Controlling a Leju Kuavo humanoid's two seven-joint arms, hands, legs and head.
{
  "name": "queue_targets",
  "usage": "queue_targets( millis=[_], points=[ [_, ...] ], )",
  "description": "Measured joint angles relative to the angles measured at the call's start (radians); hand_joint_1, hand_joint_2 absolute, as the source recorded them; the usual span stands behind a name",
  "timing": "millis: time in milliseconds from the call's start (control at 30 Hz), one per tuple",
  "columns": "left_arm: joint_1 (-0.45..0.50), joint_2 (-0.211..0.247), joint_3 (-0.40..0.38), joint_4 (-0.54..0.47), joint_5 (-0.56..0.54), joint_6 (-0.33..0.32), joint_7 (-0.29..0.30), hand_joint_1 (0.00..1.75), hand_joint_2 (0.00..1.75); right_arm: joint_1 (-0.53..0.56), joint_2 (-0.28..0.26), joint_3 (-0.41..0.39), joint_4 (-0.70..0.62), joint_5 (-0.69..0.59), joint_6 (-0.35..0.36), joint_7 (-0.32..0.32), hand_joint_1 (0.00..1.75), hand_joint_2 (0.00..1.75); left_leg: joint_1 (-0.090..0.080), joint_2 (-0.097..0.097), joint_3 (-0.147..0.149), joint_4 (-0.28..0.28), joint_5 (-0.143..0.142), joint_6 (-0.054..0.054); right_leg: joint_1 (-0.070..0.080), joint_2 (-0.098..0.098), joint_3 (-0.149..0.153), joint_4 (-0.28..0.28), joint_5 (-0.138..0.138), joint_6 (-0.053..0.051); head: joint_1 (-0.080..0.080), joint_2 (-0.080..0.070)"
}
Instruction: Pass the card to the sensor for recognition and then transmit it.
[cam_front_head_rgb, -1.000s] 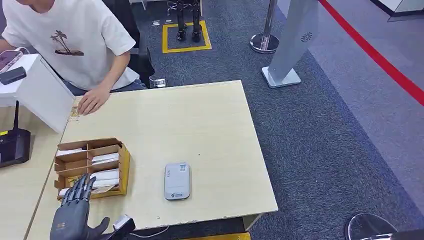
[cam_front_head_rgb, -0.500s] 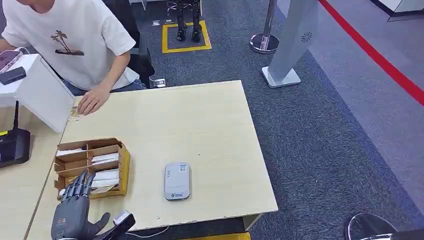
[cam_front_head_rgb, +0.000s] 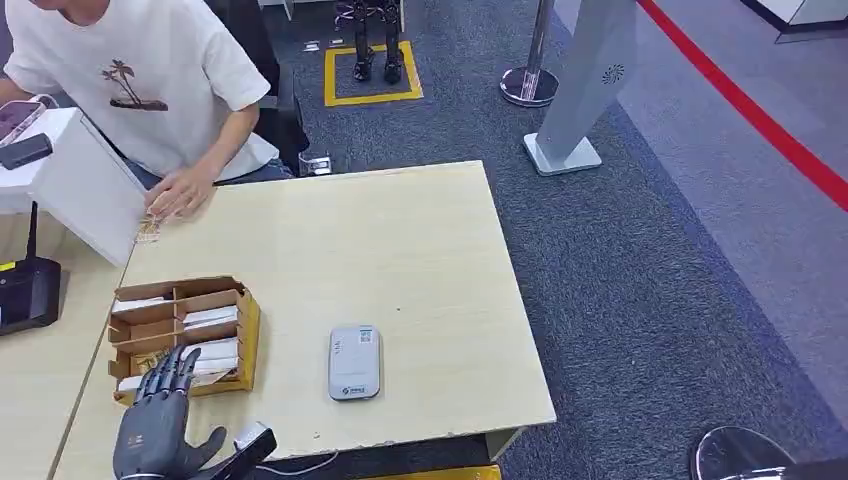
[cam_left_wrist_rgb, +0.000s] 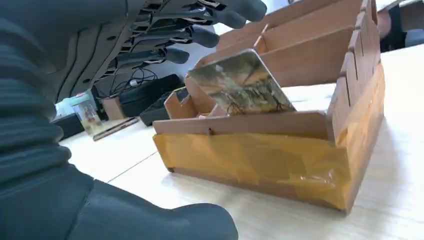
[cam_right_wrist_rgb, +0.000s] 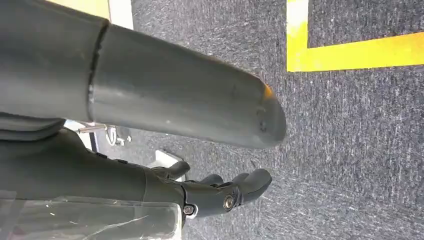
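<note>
1. Pale wood is being shown from the head view as the table (cam_front_head_rgb: 400, 250), with a cardboard divided box (cam_front_head_rgb: 182, 335) near its left front corner and the grey sensor (cam_front_head_rgb: 354, 362) lying flat just to the box's right, apart from it. The left hand (cam_front_head_rgb: 158, 425) is being held at the table's front edge, its fingers spread and stretched over the nearest compartment of the box; nothing is being gripped. A person in a white shirt is seated at the far left corner, one hand (cam_front_head_rgb: 178, 190) resting on the table edge. No card is being presented to the sensor, so the task is judged to be at its very start.

2. Cardboard is being seen close up in the left wrist view: the box (cam_left_wrist_rgb: 280, 150), with yellow tape along its front wall. A picture-faced card (cam_left_wrist_rgb: 240, 85) is being propped tilted in the nearest compartment, its upper edge standing above the front wall. The left hand's dark fingers (cam_left_wrist_rgb: 200, 35) are being held apart just above and beyond the card, not touching it, with the thumb (cam_left_wrist_rgb: 165, 220) low on the near side. The card is not yet being grasped.

3. Grey carpet and a yellow floor line are being seen in the right wrist view, where the right hand (cam_right_wrist_rgb: 220, 192) is hanging down beside the robot with its fingers loosely apart and nothing in them.

4. Everything is judged to be left: grasping the card, lifting it out, holding it to the sensor, and handing it on.
</note>
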Motion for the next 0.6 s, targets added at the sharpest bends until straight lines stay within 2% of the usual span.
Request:
queue_targets(
  millis=[600],
  points=[
    [-0.019, -0.016, 0.008, 0.056, 0.000, -0.001, -0.010, 0.00, 1.75, 0.000, 0.000, 0.013, 0.000, 0.015, 0.005, 0.002, 0.00, 0.00, 0.000, 0.000, 0.000, 0.000, 0.000, 0.000, 0.000, 0.000, 0.000, 0.000, 0.000, 0.000, 0.000, 0.000]
  ],
)
